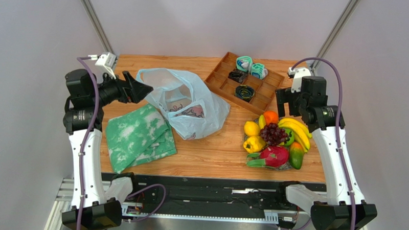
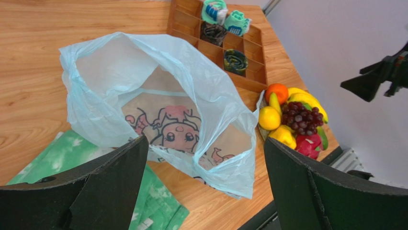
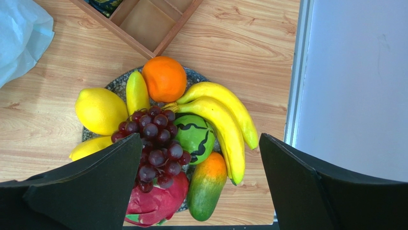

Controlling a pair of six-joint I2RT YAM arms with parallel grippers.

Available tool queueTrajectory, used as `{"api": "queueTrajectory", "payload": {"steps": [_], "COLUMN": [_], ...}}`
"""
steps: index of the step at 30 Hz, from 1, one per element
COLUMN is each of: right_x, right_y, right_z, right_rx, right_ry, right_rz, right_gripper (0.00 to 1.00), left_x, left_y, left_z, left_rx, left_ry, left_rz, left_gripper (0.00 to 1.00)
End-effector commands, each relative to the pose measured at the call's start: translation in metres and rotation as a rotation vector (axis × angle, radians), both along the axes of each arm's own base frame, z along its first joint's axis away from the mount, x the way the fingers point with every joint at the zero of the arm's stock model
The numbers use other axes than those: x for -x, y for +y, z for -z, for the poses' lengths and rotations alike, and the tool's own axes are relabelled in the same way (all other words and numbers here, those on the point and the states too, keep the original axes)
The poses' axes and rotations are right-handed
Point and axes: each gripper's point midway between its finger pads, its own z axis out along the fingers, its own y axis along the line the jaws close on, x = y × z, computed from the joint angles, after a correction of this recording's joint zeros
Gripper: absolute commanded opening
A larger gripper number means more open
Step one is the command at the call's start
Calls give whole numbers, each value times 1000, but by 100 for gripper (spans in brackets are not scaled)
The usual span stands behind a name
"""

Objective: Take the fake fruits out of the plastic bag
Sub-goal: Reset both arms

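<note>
left claw (image 1: 141,87) at upper left of the top view; fingers spread wide, nothing between them; hangs over the upper-left edge of the bag (image 1: 184,101), can't tell if a tip brushes the film
green-and-white cloth (image 1: 137,135) lies flat lower left, just beside the bag, not involved
bag sits left of centre on the surface (image 1: 215,146), mouth slack and puffed up; through the film the left wrist view gives only wood grain and the cartoon print; no fruit shape inside that I can make out
wooden divider tray (image 1: 220,85) top centre, small odds in its far cells, ignore
fruits (image 1: 275,138) all piled on the plate (image 3: 112,85) right of centre: lemon (image 1: 251,128), orange (image 1: 271,117), grapes (image 1: 274,134), bananas (image 1: 298,131), dragon fruit (image 1: 274,156), mango (image 1: 296,155); well apart from the bag
right claw (image 3: 200,139) directly above the pile, fingers spread, gripping nothing

my read: unloading step looks done, we're at the tail end; next move calls for a check of the bag's folds for a hidden straggler; if none, lift both arms off without snagging the film or knocking the pile
</note>
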Motion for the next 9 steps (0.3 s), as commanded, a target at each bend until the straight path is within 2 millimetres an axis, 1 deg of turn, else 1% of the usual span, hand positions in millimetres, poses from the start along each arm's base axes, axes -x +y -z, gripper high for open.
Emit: {"api": "queueTrajectory", "payload": {"steps": [1,9], "right_x": [-7,-3], "right_y": [-6,-2], "right_z": [-18,-29], "right_rx": [-15,-53], "right_ry": [-84,-120], "right_rz": [42,24], "right_gripper": [100,100], "left_x": [0,-2], "left_y": [17,19], "left_z": [25,32], "left_rx": [-117,-118], "left_ry": [26,60], "left_rz": [-79,-84], "left_gripper": [99,99]}}
